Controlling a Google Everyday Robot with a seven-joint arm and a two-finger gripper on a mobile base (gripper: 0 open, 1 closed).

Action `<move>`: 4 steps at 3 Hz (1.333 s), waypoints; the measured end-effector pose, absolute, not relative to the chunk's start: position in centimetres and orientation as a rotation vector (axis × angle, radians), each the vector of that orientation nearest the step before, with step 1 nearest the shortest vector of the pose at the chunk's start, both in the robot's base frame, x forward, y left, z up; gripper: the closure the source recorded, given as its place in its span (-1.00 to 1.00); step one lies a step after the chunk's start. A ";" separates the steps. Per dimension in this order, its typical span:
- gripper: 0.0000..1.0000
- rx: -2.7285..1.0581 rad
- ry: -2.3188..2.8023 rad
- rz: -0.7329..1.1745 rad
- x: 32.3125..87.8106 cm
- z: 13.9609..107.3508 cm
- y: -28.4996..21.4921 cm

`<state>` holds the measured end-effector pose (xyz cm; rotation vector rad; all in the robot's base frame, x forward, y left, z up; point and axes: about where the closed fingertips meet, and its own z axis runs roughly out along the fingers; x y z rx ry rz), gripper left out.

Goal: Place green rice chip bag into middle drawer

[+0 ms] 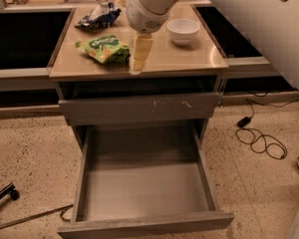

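While gripper (pixel 141 54) hangs beside green rice chip bag (pixel 103 48) | grip state: cannot tell | middle drawer (pixel 139 226) open

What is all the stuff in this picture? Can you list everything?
green rice chip bag: one, bright green, on the countertop, left of middle
snack bag: one, dark blue and silver, behind the green bag
bowl: one, white, countertop's right side
countertop: one, tan, top of the cabinet
upper drawer: one, grey, scratched front, under the countertop
middle drawer: one, grey, pulled open, lowest in view
cable: one, black, on the floor at right
arm: one, white, above the countertop
gripper: one, pale yellow, just right of the green bag
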<state>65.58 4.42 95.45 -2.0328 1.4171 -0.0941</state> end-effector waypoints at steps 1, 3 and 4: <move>-1.00 -2.041 1.388 -0.144 66.4 94.8 9.5; -1.00 -2.040 1.373 -0.153 67.5 93.9 10.0; -1.00 -2.045 1.356 -0.161 70.3 92.2 10.9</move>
